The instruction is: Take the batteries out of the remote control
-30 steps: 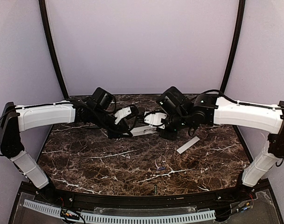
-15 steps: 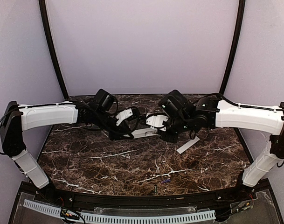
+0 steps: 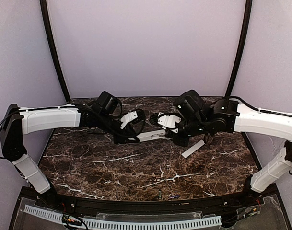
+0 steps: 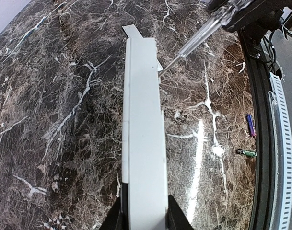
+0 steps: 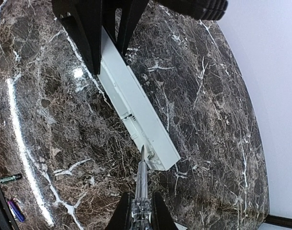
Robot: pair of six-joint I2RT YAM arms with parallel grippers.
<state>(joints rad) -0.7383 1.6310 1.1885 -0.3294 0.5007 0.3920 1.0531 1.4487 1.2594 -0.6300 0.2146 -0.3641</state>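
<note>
My left gripper (image 3: 135,136) is shut on one end of the white remote control (image 3: 150,135) and holds it level above the table; its fingers (image 4: 116,218) clamp the bar (image 4: 143,120). My right gripper (image 3: 178,136) is shut on a clear-handled pointed tool (image 5: 142,177). The tool's tip touches the open compartment at the remote's far end (image 5: 157,153), where I see no battery. Two batteries lie near the table's front edge, a dark one (image 3: 159,194) and a purple one (image 3: 174,196). Both also show in the left wrist view, dark (image 4: 246,153) and purple (image 4: 251,125).
The flat white cover strip (image 3: 193,149) lies on the dark marble table (image 3: 88,167), right of the remote and under my right arm. A black rail (image 3: 136,206) runs along the table's front edge, just past the batteries.
The purple battery has rolled from the middle of the table to the front edge. My right arm has shifted right, drawing the tool towards the remote's end. The left gripper still holds the remote.
</note>
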